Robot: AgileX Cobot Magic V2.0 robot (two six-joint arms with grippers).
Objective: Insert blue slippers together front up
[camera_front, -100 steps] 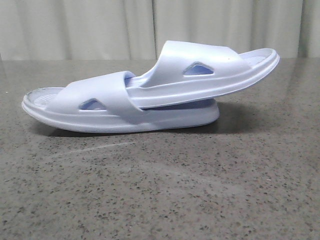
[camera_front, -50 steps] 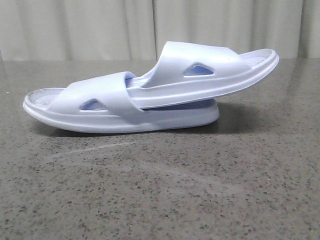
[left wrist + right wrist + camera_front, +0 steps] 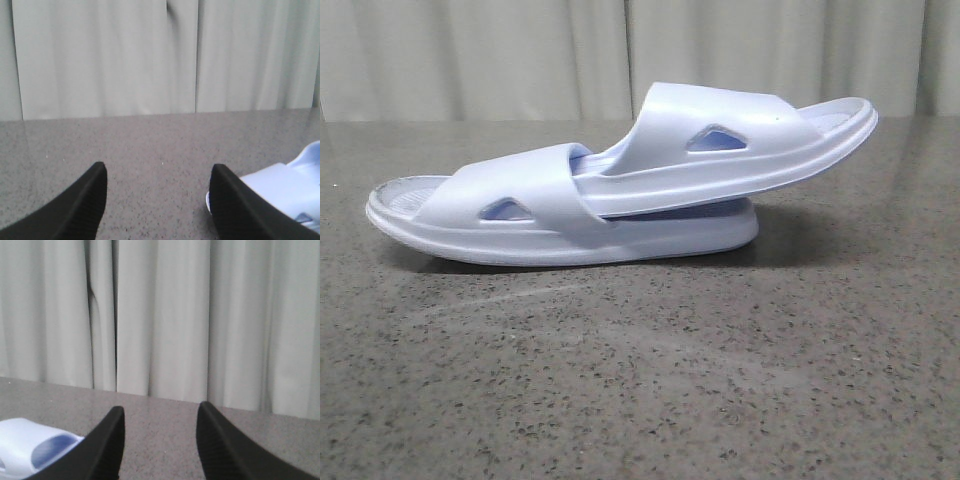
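The left tool is released, its two dark ribbed fingers spread wide with nothing but bare speckled tabletop between them. Just beyond its right finger, toward 4 o'clock in the left wrist view, a pale blue slipper end lies on the stone, close to the finger; whether they touch cannot be told.

The right tool is likewise released, fingers parted and empty, hanging low over the tabletop with a pleated white curtain beyond. Past its left finger, at about 8 o'clock in the right wrist view, part of a slipper with a triangular cut-out shows.

In the front view neither tool appears. The blue slippers sit a little above the middle of the grey speckled tabletop, lengthwise from 9 to 3 o'clock. The lower slipper rests flat on its sole. The upper slipper is pushed under the lower one's strap from the 3 o'clock side and rises tilted toward 2 o'clock, its free end off the tabletop. Both straps face up. A dark shadow lies under the pair.
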